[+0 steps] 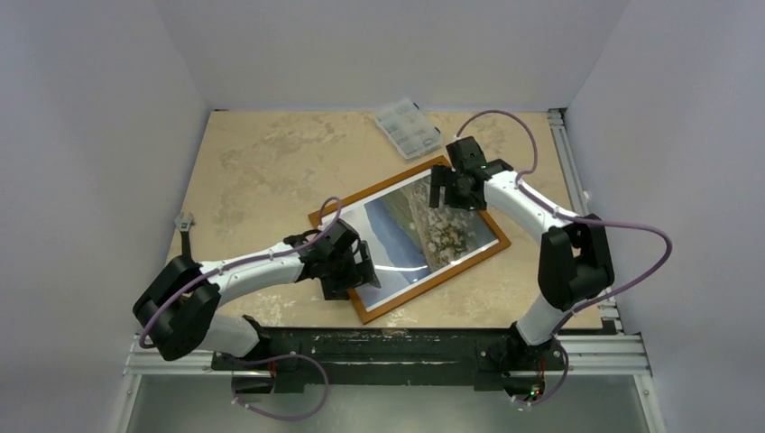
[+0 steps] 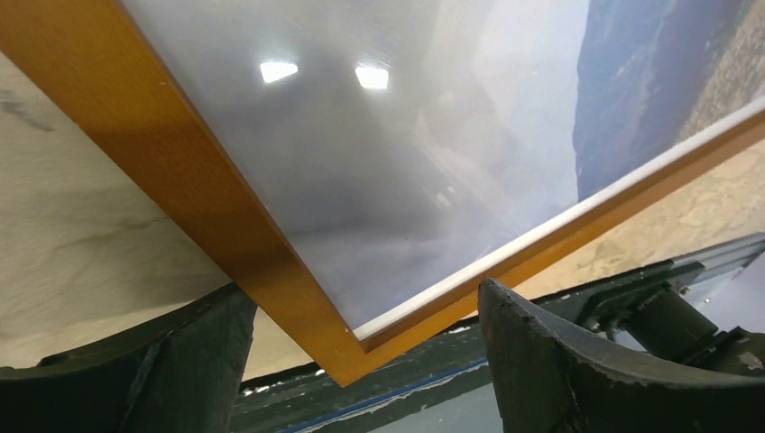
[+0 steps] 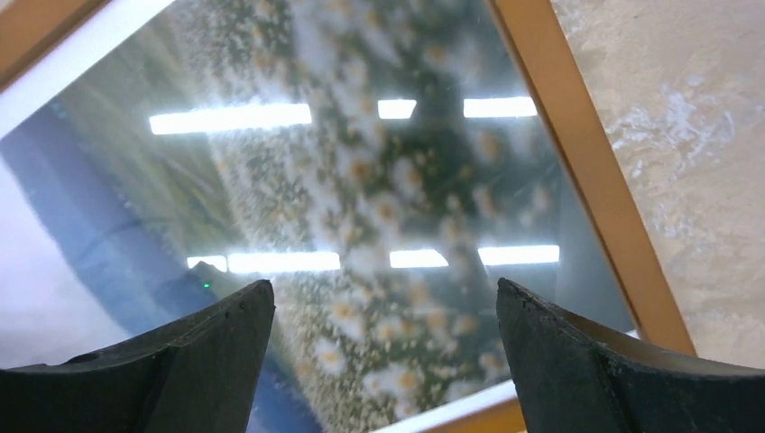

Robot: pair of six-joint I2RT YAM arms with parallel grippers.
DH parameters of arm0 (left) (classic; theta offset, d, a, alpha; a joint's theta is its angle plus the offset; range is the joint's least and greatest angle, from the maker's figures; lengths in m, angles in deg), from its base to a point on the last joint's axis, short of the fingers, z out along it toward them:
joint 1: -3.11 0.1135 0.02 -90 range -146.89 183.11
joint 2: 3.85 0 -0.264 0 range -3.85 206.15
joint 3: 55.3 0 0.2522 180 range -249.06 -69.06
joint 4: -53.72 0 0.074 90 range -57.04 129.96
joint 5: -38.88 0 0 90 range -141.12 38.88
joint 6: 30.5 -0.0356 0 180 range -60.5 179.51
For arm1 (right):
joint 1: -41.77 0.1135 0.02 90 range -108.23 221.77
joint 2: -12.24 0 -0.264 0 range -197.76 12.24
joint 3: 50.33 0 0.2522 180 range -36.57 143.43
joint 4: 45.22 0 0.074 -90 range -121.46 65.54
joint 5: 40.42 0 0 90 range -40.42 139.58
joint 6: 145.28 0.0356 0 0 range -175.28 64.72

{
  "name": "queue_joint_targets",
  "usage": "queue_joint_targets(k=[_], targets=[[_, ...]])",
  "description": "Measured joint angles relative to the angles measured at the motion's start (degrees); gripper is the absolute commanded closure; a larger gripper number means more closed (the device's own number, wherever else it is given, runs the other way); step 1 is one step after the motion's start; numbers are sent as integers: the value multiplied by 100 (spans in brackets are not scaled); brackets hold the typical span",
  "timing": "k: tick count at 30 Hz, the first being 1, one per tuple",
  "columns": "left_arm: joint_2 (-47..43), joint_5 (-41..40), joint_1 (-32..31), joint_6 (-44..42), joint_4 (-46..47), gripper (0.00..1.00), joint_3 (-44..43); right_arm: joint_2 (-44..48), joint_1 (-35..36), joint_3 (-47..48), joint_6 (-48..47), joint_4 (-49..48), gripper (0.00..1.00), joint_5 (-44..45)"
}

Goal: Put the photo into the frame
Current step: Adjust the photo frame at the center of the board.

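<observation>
You have a clear box lying at the worktop's far edge, right of centre. A wrench sits at its left edge.

The photo lies inside the frame, tilted.

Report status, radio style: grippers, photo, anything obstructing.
Left gripper open, right gripper open, both above frame. Photo lying within frame rails. Clear compartment box apart; nothing obstructing.
</observation>
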Motion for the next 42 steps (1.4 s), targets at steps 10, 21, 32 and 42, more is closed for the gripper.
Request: queue_joint_targets(k=[10,21,32,42], targets=[[647,-92,-763,358,391,8,-516,2566,0,-1775,518,111,13,-450],[4,-1416,-1051,990,-601,0,-590,3873,0,-3429,1187,348,17,-876],[-3392,-3427,-1019,1523,-2796,0,-476,2673,0,-3668,1449,-400,25,-964],[-4664,-4127,-997,1700,-4094,0,-461,1980,70,-3320,1478,-730,53,-767]])
